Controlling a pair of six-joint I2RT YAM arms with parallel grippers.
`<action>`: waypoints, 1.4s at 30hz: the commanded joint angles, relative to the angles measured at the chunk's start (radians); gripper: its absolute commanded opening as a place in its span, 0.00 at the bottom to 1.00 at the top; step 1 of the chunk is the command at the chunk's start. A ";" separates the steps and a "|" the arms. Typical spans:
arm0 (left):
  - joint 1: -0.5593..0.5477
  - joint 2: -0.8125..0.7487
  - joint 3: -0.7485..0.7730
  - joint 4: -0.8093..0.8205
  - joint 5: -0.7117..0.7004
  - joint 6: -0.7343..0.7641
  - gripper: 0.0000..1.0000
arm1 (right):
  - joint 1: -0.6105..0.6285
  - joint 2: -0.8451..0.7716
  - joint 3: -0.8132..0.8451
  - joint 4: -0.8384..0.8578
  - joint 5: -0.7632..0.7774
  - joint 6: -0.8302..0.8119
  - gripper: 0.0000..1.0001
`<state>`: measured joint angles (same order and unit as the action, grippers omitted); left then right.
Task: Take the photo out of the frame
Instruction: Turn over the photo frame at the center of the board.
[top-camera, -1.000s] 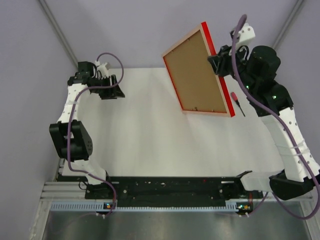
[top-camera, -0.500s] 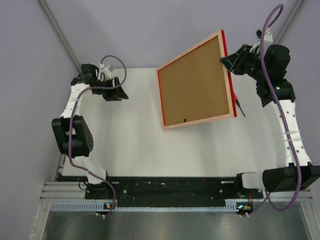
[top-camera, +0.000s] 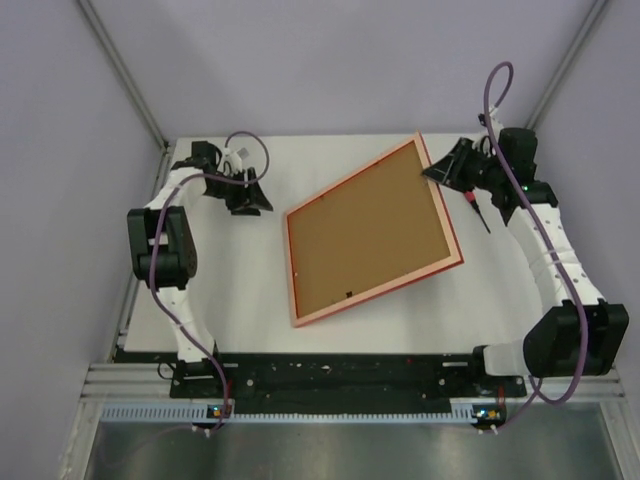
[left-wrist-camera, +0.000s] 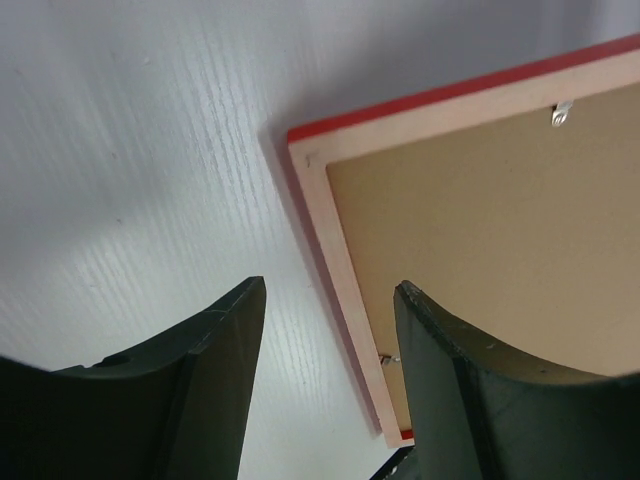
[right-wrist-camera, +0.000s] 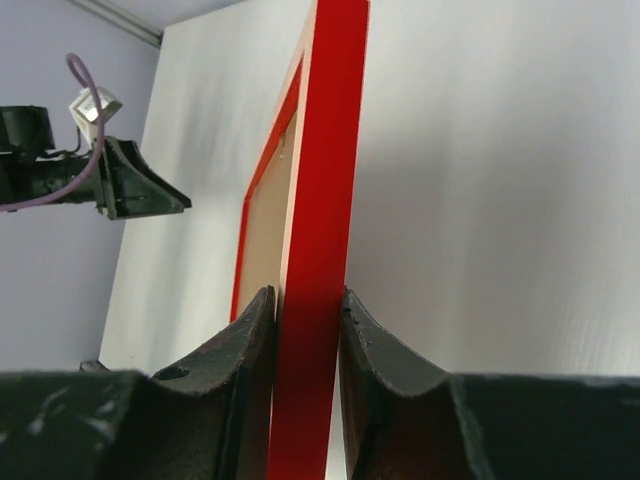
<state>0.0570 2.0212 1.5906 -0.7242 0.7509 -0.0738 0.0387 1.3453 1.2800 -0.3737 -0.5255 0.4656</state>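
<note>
The frame (top-camera: 290, 265) is back-up and skewed low over the white table, pale rim around a brown backing board (top-camera: 365, 235). The photo is hidden beneath that board. My right gripper (top-camera: 437, 172) is shut on the frame's far right edge; in the right wrist view its fingers (right-wrist-camera: 240, 350) press both sides of the red edge (right-wrist-camera: 325, 150), gripper (right-wrist-camera: 308, 292). My left gripper (top-camera: 262, 200) is open just left of the frame's far left corner. In the left wrist view the left gripper (left-wrist-camera: 330, 285) is apart from the rim (left-wrist-camera: 330, 240) and board (left-wrist-camera: 500, 230).
A small red-handled screwdriver (top-camera: 477, 210) lies on the table beside the right arm. Small metal tabs (left-wrist-camera: 562, 113) sit on the backing board's edge. Grey walls enclose the table at left, back and right. The arm bases stand at the near edge.
The right arm has swung the frame down and to the left, from raised high at the back right to low over the table. The left gripper has shifted right towards it.
</note>
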 joint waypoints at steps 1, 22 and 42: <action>-0.011 -0.003 0.037 0.037 0.001 -0.024 0.60 | -0.020 0.015 -0.037 0.163 -0.027 -0.048 0.00; -0.080 -0.009 -0.070 -0.034 -0.258 -0.004 0.56 | -0.088 0.115 -0.311 0.450 0.061 0.102 0.00; -0.126 0.088 0.009 -0.052 -0.443 -0.043 0.43 | -0.085 0.282 -0.389 0.637 0.041 0.145 0.00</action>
<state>-0.0608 2.0876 1.5555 -0.7792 0.3893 -0.1116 -0.0406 1.6131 0.8894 0.1753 -0.5186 0.6079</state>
